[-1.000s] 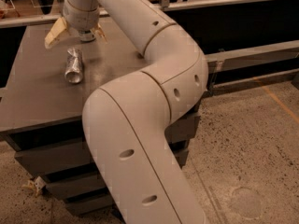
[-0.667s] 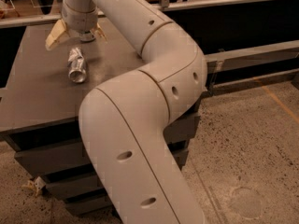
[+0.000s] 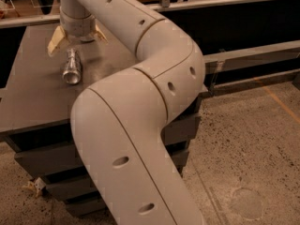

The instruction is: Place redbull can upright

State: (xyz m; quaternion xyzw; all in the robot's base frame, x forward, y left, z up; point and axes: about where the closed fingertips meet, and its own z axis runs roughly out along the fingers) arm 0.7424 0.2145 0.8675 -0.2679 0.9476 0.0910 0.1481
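The redbull can (image 3: pixel 72 66), slim and silvery, lies on its side on the dark table (image 3: pixel 33 102), with one shiny round end facing the camera. My gripper (image 3: pixel 78 37) hangs just over the can's far end. It is open, with one tan finger (image 3: pixel 56 41) out to the left and the other out to the right, and nothing held between them. The can's far tip shows just below the wrist.
My thick white arm (image 3: pixel 140 107) bends across the table's right half and hides that side. A rail and a dark wall run behind the table. Speckled floor (image 3: pixel 248 149) lies to the right, and drawers sit under the tabletop.
The gripper has come down a little closer to the can's far end, and the elbow has shifted slightly. The can has rolled a little to the left, still lying.
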